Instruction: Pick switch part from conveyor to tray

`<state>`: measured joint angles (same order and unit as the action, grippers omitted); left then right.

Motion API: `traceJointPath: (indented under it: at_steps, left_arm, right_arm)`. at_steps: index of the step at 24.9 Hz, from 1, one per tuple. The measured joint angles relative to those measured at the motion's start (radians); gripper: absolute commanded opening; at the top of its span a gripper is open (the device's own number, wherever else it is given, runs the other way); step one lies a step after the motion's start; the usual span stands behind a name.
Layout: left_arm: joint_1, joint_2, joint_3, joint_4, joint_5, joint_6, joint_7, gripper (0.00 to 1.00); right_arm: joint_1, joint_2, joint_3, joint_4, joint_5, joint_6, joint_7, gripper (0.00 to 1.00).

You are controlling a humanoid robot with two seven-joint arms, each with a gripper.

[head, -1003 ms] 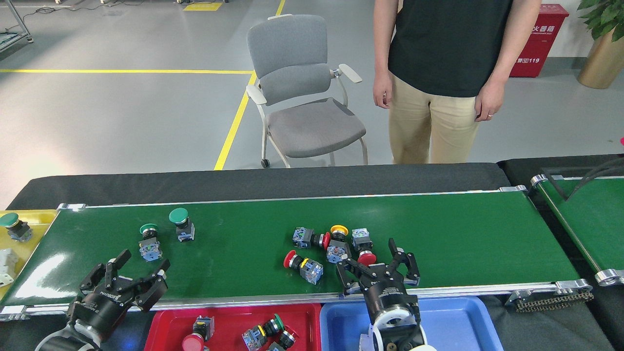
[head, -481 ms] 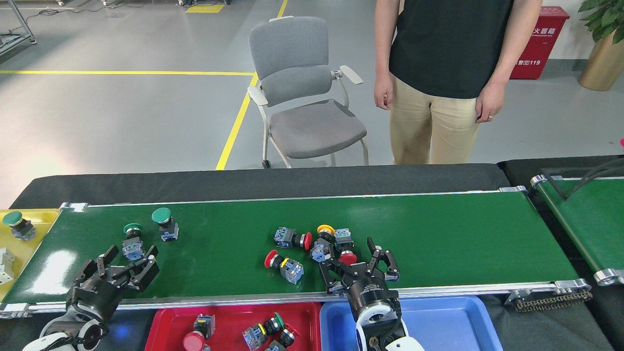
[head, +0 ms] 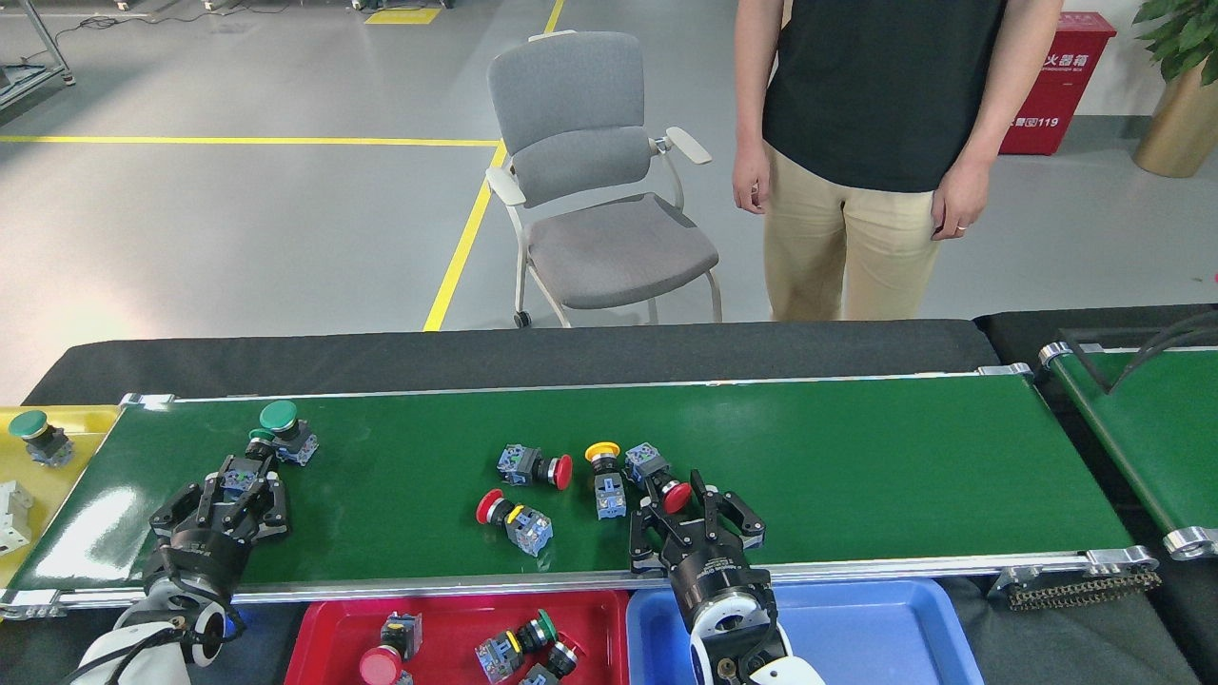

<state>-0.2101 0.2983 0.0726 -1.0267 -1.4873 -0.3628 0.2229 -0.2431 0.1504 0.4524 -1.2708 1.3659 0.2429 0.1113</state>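
Several switch parts lie on the conveyor [head: 856, 457]. My left gripper [head: 240, 476] is closing low over the belt's left end, its fingers on either side of a small green-capped switch part [head: 255, 440]. A larger green mushroom-capped part [head: 281, 419] stands just behind it. My right gripper [head: 692, 509] is closing at the belt's near edge, its fingers on either side of a red-capped part [head: 671, 490]. A yellow-capped part [head: 605, 466] and two more red-capped parts [head: 538, 467] [head: 509, 518] lie to the left. A red tray [head: 324, 633] with several parts and a blue tray [head: 875, 628] sit below the belt.
A yellow tray [head: 71, 419] with a green-capped part sits at the far left. A narrower green belt [head: 1151, 428] shows at the right. A person [head: 875, 143] stands behind the conveyor beside a grey chair [head: 590, 162].
All parts on the belt have drifted left. My left gripper has moved forward over the small green-capped part. My right gripper has shifted left, staying at the red-capped part.
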Motion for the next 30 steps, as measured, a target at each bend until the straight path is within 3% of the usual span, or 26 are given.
traceJointPath:
  at_steps: [3,5,6,7,8,9,12,13,14,15,18,22,26,30]
  left_arm:
    - [0.192,0.023,0.030,-0.257,0.010,-0.171,0.006,0.11]
    - [0.300,0.025,0.064,-0.387,0.012,-0.303,0.008,0.24]
    - [0.346,0.023,0.081,-0.438,0.013,-0.342,0.008,0.41]
    - [0.384,0.022,0.096,-0.479,0.013,-0.369,0.008,0.72]
    - [0.417,0.019,0.111,-0.513,0.013,-0.387,0.009,0.95]
    - [0.438,0.012,0.119,-0.532,0.013,-0.397,0.009,1.00]
    - [0.474,-0.036,0.124,-0.573,0.014,-0.415,0.009,1.00]
    - [0.477,-0.042,0.124,-0.576,0.014,-0.416,0.009,1.00]
    - [0.479,-0.044,0.125,-0.577,0.014,-0.417,0.009,1.00]
    - [0.482,-0.044,0.127,-0.577,0.014,-0.418,0.009,1.00]
    - [0.490,-0.062,0.192,-0.577,0.014,-0.420,0.009,1.00]
    - [0.490,-0.165,0.347,-0.557,0.013,-0.395,0.011,1.00]
    - [0.492,-0.168,0.381,-0.507,0.013,-0.319,0.012,1.00]
    - [0.492,-0.168,0.379,-0.505,0.012,-0.303,0.009,1.00]
  right_arm:
    - [0.023,-0.009,0.001,-0.090,-0.009,-0.043,0.015,0.21]
    - [0.070,-0.020,0.001,-0.166,-0.010,-0.094,0.031,0.22]
    - [0.100,-0.025,0.001,-0.209,-0.010,-0.132,0.034,0.22]
    - [0.134,-0.026,0.001,-0.243,-0.010,-0.176,0.040,0.22]
    - [0.169,-0.026,0.001,-0.281,-0.010,-0.233,0.046,0.23]
    - [0.200,-0.027,0.001,-0.312,-0.011,-0.288,0.048,0.23]
    - [0.296,-0.048,0.001,-0.399,-0.011,-0.481,0.060,0.35]
    - [0.319,-0.050,0.001,-0.411,-0.011,-0.525,0.067,0.51]
    - [0.339,-0.050,0.001,-0.418,-0.011,-0.569,0.080,0.96]
    - [0.350,-0.050,0.001,-0.421,-0.012,-0.598,0.091,1.00]
    - [0.353,-0.051,0.001,-0.435,-0.043,-0.644,0.099,1.00]
    - [0.336,-0.058,-0.017,-0.437,-0.073,-0.653,0.101,1.00]
    - [0.330,-0.056,-0.062,-0.437,-0.074,-0.644,0.102,1.00]
    - [0.286,-0.050,-0.172,-0.439,-0.074,-0.524,0.108,1.00]
